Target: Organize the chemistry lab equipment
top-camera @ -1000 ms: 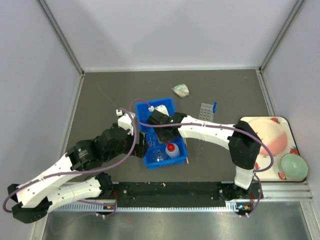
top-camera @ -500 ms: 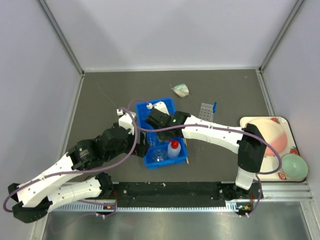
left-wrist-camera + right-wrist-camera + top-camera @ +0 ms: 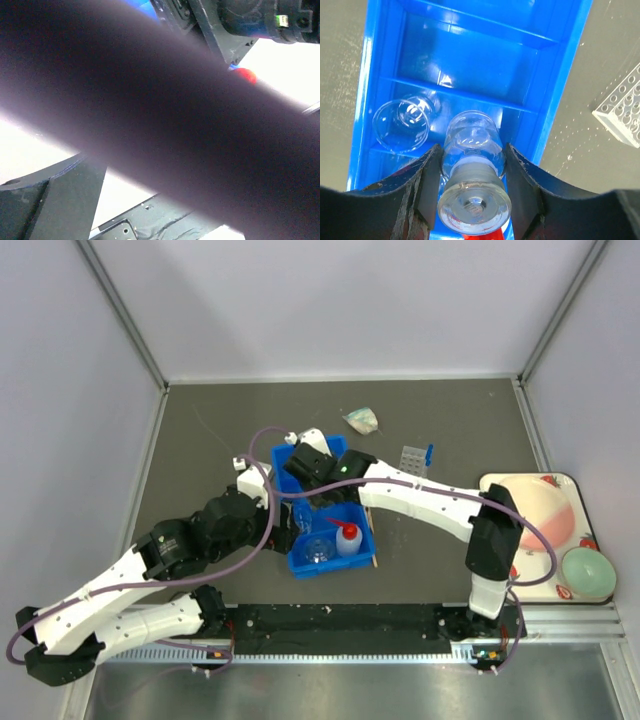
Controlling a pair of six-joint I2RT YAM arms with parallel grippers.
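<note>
The dark bench [image 3: 200, 440] carries everything. The left arm [image 3: 150, 560] lies bent across its near-left part, with its wrist just beside the left wall of the bin. The right arm [image 3: 420, 502] stretches from the near-right corner to the far half of the bin.

At the right edge sits a strawberry-patterned tray [image 3: 565, 483] with a pale green bowl [image 3: 587, 573] in its near corner.

The blue divided bin [image 3: 563, 85] stands in the middle of the bench. The right jaws are clamped on a clear glass flask [image 3: 472, 137], one finger on each side of it, and hold it over the bin's inner compartments. I cannot tell whether it touches the floor there. A second clear glass vessel [image 3: 401, 125] stands upright in the bin just left of the held flask. The white squeeze bottle [image 3: 347, 538] with its red nozzle stands in the near right compartment.

A clear tube rack [image 3: 410, 462] sits on the bench right of the bin, with a blue-capped tube [image 3: 429, 452] at its far right side. A thin wooden stick [image 3: 375, 552] lies along the bin's near right wall. A small crumpled pale packet [image 3: 360, 420] lies farther back, well apart from the bin.

A dark blurred band [image 3: 150, 110] fills the left wrist view, but the left jaws stand wide open.
</note>
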